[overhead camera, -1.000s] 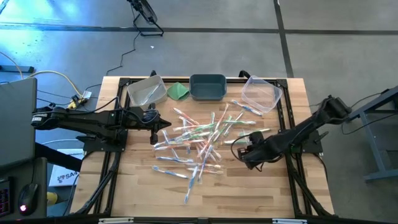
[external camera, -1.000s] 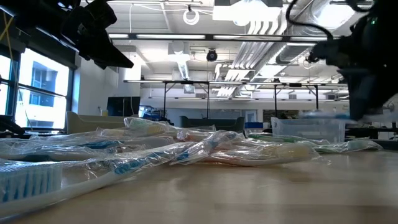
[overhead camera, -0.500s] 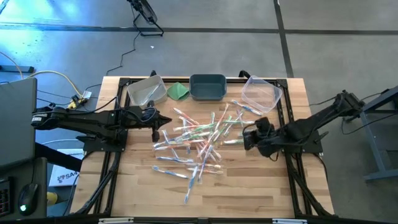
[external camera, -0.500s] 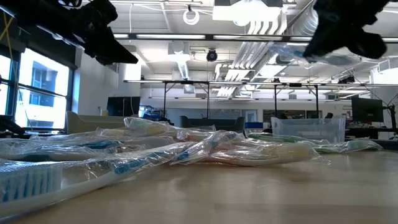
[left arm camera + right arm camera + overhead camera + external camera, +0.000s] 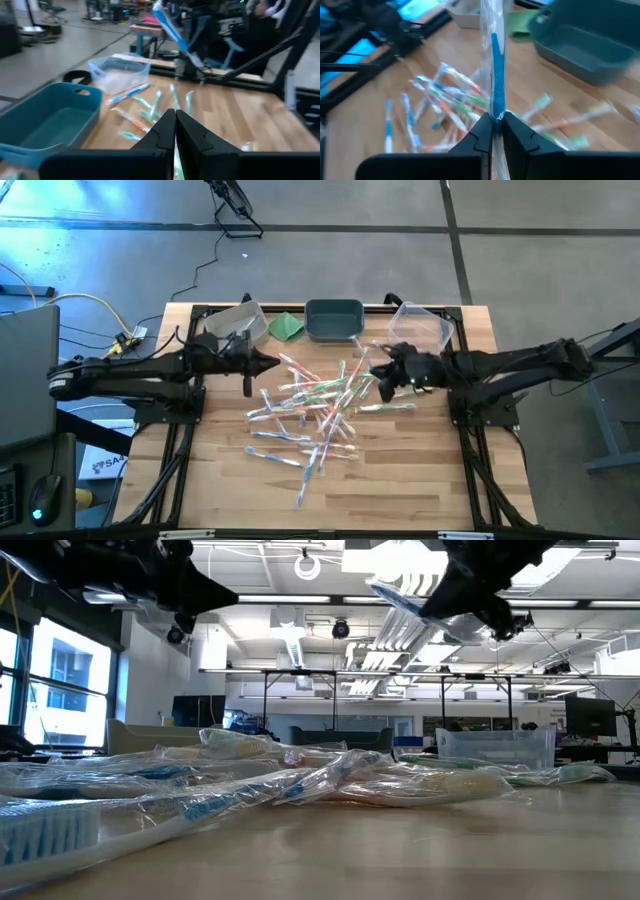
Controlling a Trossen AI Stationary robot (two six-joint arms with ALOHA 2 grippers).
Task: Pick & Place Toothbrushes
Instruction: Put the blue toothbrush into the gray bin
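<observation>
A heap of wrapped toothbrushes (image 5: 318, 402) lies on the middle of the wooden table (image 5: 420, 480); the low view shows it close up (image 5: 300, 785). My right gripper (image 5: 378, 372) hangs over the heap's right side, shut on one blue toothbrush (image 5: 493, 60) in a clear wrapper. The same brush shows high in the low view (image 5: 410, 605) and in the left wrist view (image 5: 169, 26). My left gripper (image 5: 276, 362) is shut above the heap's far left side, its fingers (image 5: 165, 131) together, and I see nothing held in them. My right gripper pinches the blue toothbrush between its two fingers on the wrapped shaft (image 5: 495, 113). The brush sticks out past the fingertips. It is tilted (image 5: 440, 620) and hangs clear of the table and the heap.
Along the far edge stand a clear bin (image 5: 235, 326) at the left, a folded green cloth (image 5: 287, 326), a teal bin (image 5: 333, 320) in the middle and a tilted clear bin (image 5: 420, 332) at the right. Bare wood lies toward the near edge.
My right gripper has risen from the table's right side and gone toward the far edge, over the heap's right part. Its wrist rolled and it carried the blue toothbrush up clear of the table. My left gripper has swung a little toward the far edge and risen slightly, staying shut.
</observation>
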